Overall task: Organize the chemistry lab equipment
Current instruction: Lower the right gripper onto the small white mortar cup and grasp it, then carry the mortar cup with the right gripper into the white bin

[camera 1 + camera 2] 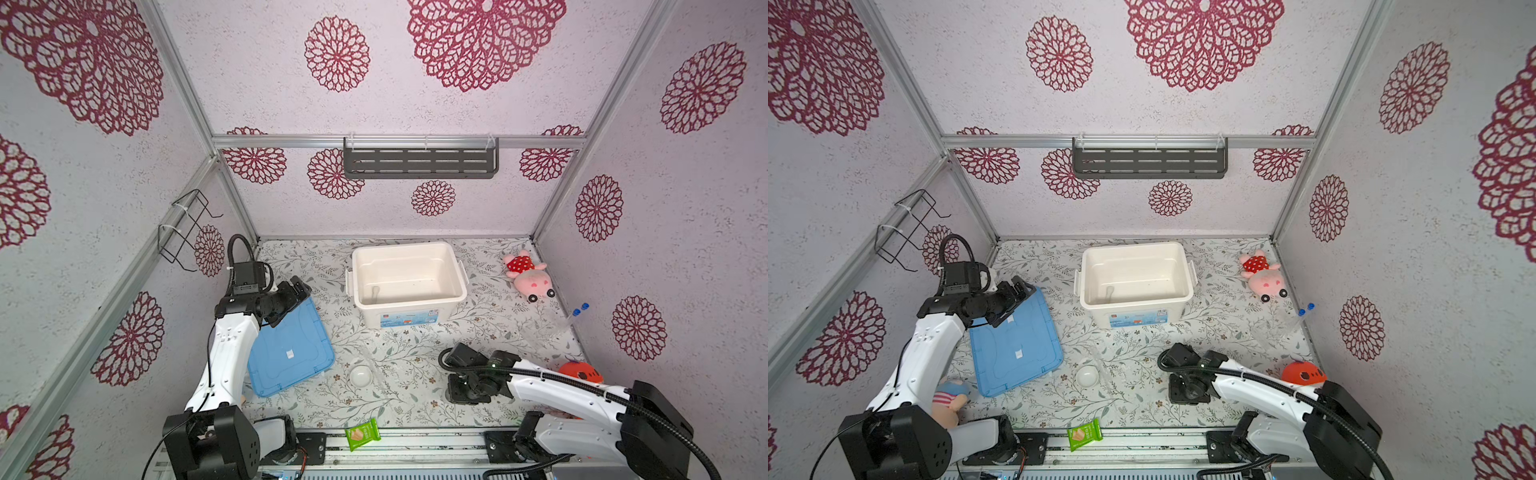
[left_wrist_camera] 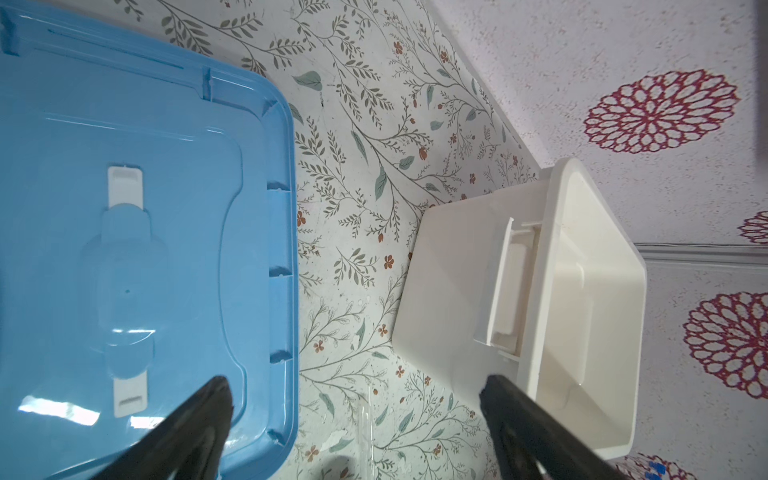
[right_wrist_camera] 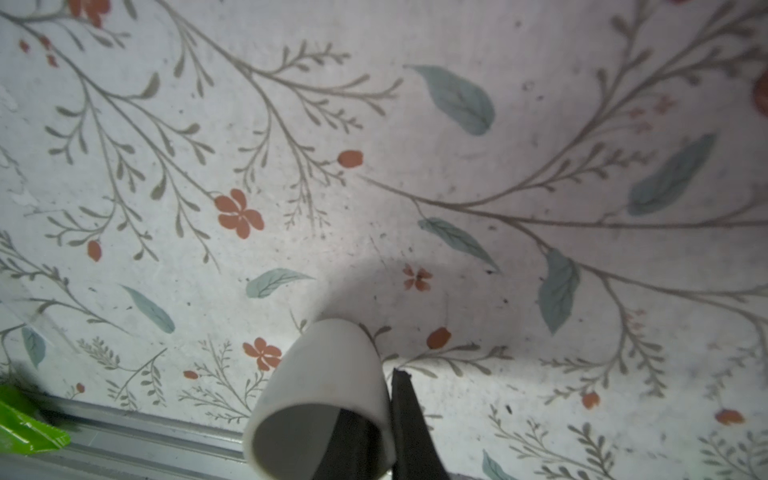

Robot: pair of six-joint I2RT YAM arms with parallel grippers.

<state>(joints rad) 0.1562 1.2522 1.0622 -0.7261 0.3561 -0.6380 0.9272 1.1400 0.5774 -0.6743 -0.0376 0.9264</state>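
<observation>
As right hand [image 3: 384, 390] pinches dish [image 3: 328, 365] wall, inner fingertip hidden.

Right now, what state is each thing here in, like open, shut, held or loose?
White box: open, lid off.
Blue lid: lying flat beside the box.
Left gripper: open, empty.
Held dish: pinched by its wall.
Right gripper: shut on the held dish.
Loose dish: free, untouched.
Capped tubes: caps on, standing upright.

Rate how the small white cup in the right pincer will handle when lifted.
The small white cup looks glazed and smooth, so it may slip. The right pincer pinches only one wall, so it could pivot. Rounded sides: probably rolls if dropped.
</observation>
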